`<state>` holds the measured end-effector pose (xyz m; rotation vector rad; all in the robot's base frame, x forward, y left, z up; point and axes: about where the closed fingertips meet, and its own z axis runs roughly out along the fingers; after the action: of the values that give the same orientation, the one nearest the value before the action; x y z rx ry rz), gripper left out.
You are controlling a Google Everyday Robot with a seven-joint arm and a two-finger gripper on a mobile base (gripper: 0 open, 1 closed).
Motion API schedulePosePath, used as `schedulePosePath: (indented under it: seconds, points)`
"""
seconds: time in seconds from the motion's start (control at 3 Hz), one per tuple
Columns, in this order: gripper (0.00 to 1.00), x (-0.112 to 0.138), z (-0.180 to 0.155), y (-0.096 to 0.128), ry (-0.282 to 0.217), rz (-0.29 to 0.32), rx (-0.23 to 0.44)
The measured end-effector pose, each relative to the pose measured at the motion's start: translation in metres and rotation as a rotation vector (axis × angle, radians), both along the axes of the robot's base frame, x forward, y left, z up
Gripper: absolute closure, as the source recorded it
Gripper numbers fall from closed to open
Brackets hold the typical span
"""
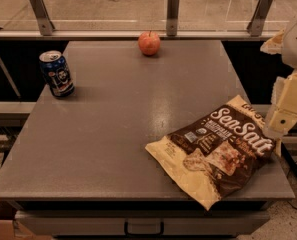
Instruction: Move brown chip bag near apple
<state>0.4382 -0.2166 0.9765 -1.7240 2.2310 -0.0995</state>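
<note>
The pincer is hovering at the right end of the brown chip bag. I cannot tell its opening. The apple is sitting well apart, far-left across the tabletop.

Grey table; blue drink can, upright near its left edge (far half); three metal posts behind far edge; black handle below front

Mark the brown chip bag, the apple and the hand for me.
brown chip bag (215,151): camera view, middle of its printed front.
apple (149,43): camera view, centre of its skin.
hand (279,121): camera view, cream lower end, just right of the bag.
</note>
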Motion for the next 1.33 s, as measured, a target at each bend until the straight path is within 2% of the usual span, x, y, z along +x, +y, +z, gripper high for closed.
schedulePosePath:
  seconds: [0.33, 0.67, 1.0, 1.33]
  points:
    - [0.00, 0.000, 0.000, 0.000, 0.000, 0.000, 0.000]
    - [0.00, 0.021, -0.020, -0.008, -0.007, -0.038, 0.026]
    - [0.00, 0.049, -0.061, -0.022, 0.019, -0.120, 0.079]
    - [0.00, 0.063, -0.085, -0.022, 0.064, -0.184, 0.129]
